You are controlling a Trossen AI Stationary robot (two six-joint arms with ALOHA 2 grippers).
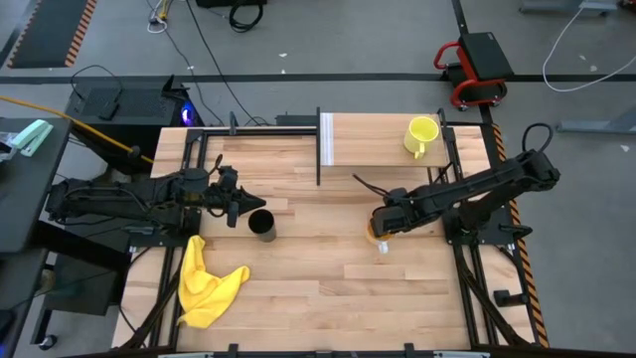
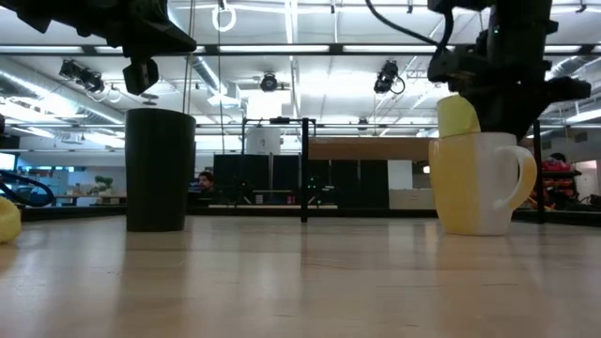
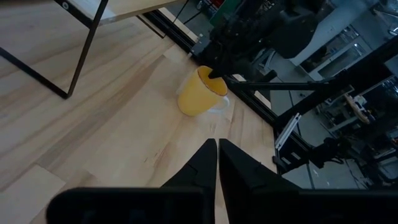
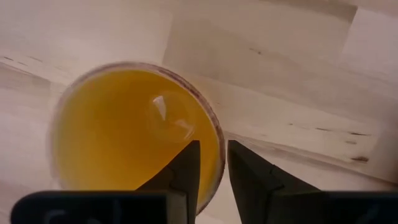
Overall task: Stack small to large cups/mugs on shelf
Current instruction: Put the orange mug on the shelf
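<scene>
The orange mug [image 1: 374, 236] with a pale handle [image 2: 522, 178] stands on its base on the tabletop, right of centre. My right gripper [image 4: 213, 155] is above it, part open over its rim. The black tumbler [image 1: 262, 225] stands upright left of centre. My left gripper [image 1: 236, 211] hovers just left of it, shut and touching nothing. The yellow-green mug [image 1: 421, 134] sits on the shelf [image 1: 378, 144], toward its right end, by the table's far edge. The shelf's white end panel [image 1: 326, 139] is on its left. My right gripper is just over the orange mug's rim [image 4: 219, 163], on the side away from the table's left edge. One finger [image 4: 186, 168] is over the cup's mouth and one [image 4: 249, 177] is outside. The fingers come from above, pointing down. The mug stands upright on the table.
A crumpled yellow cloth [image 1: 204, 283] lies near the table's front left corner. Dark metal posts [image 1: 318, 149] frame the shelf. Bare striped wood [image 1: 318, 268] spreads between the tumbler and the orange mug and toward the near edge.
</scene>
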